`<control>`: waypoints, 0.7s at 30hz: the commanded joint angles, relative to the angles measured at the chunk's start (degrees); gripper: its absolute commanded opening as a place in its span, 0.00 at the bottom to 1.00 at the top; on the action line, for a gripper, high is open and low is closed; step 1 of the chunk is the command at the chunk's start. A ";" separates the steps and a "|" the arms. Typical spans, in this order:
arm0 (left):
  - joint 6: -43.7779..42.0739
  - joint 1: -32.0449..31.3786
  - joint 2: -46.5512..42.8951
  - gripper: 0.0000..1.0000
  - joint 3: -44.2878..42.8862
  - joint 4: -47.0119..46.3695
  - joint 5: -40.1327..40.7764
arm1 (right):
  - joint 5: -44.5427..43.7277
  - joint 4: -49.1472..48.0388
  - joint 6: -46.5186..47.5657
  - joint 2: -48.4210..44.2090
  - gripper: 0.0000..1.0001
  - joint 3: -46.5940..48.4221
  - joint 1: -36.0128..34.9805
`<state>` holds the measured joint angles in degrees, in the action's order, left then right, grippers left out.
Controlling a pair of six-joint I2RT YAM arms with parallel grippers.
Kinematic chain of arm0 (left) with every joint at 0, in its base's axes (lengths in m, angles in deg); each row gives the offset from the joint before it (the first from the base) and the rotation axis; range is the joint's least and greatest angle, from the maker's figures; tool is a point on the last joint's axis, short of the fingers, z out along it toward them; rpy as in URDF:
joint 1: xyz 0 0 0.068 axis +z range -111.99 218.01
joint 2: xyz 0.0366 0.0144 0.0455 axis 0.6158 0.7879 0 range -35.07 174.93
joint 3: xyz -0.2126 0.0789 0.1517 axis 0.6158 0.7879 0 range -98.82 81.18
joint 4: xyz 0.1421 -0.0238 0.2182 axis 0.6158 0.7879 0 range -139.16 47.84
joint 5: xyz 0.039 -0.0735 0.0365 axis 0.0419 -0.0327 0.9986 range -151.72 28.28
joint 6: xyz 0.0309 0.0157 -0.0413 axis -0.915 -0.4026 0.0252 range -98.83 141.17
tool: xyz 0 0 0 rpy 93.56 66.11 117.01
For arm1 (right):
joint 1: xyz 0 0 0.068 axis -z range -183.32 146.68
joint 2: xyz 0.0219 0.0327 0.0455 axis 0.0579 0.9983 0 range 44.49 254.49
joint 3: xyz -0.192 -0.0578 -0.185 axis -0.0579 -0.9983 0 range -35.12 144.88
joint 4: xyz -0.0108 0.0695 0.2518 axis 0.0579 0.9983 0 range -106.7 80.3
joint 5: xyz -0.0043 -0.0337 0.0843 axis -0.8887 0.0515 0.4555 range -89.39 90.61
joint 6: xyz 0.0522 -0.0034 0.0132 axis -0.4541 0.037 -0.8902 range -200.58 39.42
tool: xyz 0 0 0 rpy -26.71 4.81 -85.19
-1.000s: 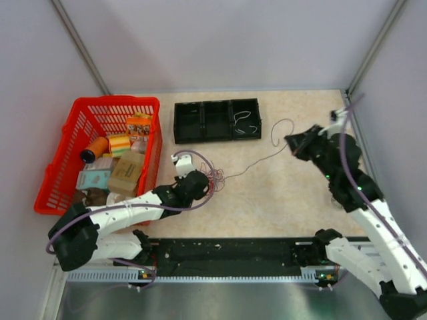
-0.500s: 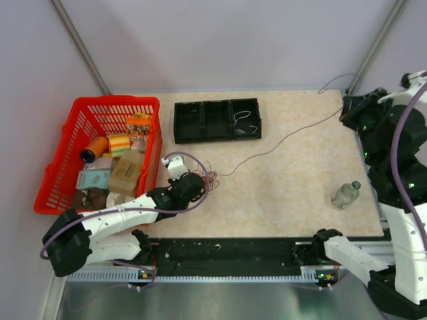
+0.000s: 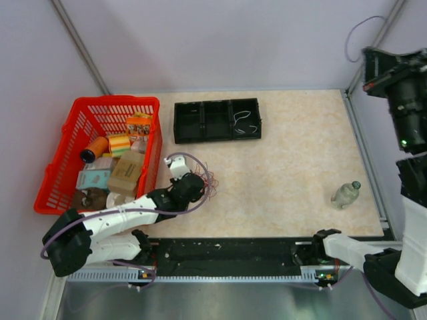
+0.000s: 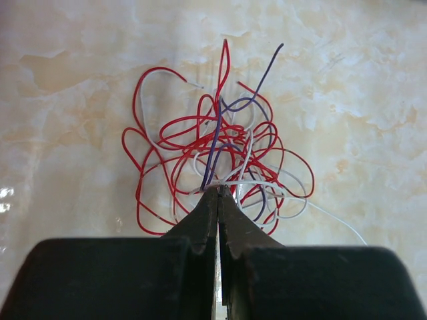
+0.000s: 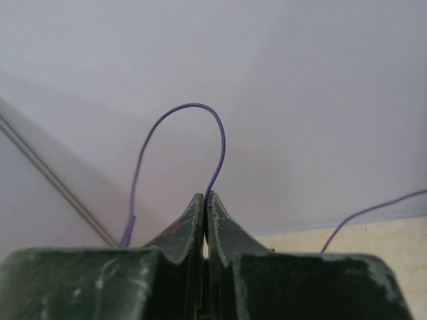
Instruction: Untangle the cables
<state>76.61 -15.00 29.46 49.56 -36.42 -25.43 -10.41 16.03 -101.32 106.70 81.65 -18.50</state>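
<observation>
The cables (image 4: pixel 220 150) are a palm-sized tangle of red, white and purple wires lying on the beige table. My left gripper (image 4: pixel 217 191) is shut on several strands at the tangle's near edge. In the top view that gripper (image 3: pixel 202 183) sits at the table's left-middle, with the tangle (image 3: pixel 211 179) just beyond it. My right gripper (image 5: pixel 205 198) is shut on a single purple cable (image 5: pixel 190 107) that loops above its tips. It is raised high at the far right corner (image 3: pixel 369 63), with the purple loop (image 3: pixel 352 35) against the wall.
A red basket (image 3: pixel 67 150) full of packages stands at the left, close to my left arm. At the back middle, a black three-compartment tray (image 3: pixel 217 120) holds white wires in its right cell. A small bottle (image 3: pixel 345 195) lies at the right. A black rail (image 3: pixel 227 252) runs along the near edge.
My right arm has risen and swung to the far right corner, drawing the purple cable off the table. The strand stretched across the table is gone. The left gripper has barely moved.
</observation>
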 commanded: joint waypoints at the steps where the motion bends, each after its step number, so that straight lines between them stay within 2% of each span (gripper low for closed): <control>1: -3.93 0.10 -1.86 0.00 2.25 -7.09 -2.45 | 7.51 -1.08 1.04 3.17 0.00 -5.23 0.41; 8: -9.74 0.02 -9.24 0.00 8.85 -16.95 -8.70 | 13.48 -5.57 -0.62 5.64 0.00 -6.90 0.41; 15: -9.56 0.10 -14.17 0.00 12.89 -19.85 -8.52 | 17.70 -10.84 -4.22 0.28 0.00 -21.83 0.41; 21: -9.65 0.10 -12.86 0.00 12.02 -19.41 -8.43 | 22.19 -15.67 -7.92 0.45 0.00 -31.76 0.41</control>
<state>67.69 -15.07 16.22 61.58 -52.51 -33.71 7.97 6.48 -106.15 107.09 54.42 -18.50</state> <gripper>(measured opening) 0.008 0.008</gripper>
